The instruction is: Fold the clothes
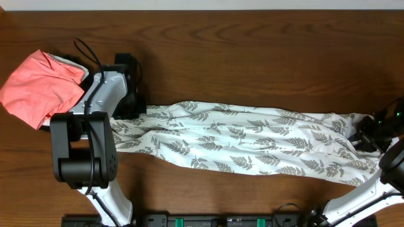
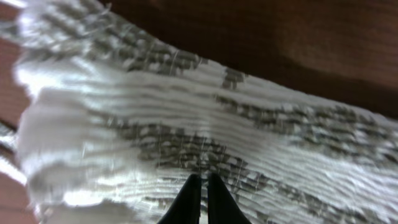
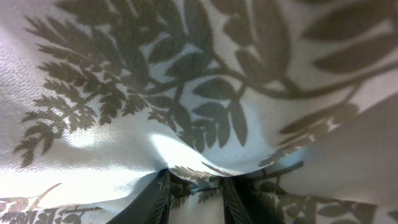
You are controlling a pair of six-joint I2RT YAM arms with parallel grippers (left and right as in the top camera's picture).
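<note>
The clothes, a long white dress [image 1: 252,142] with a grey-green fern print, lie stretched in a band across the table from left to right. My left gripper [image 1: 131,108] sits at the dress's left end. In the left wrist view its dark fingers [image 2: 189,199] are pressed together on the leaf-print fabric [image 2: 186,124]. My right gripper [image 1: 367,135] is at the far right end of the dress. In the right wrist view a bunched fold of the dress [image 3: 199,168] is pinched between its fingers [image 3: 158,196], and fabric fills the whole picture.
A coral-pink garment [image 1: 36,88] lies bunched at the far left, just beyond the left arm [image 1: 82,148]. Bare wooden table [image 1: 252,57] runs behind the dress. The right arm [image 1: 385,183] rises from the front right corner.
</note>
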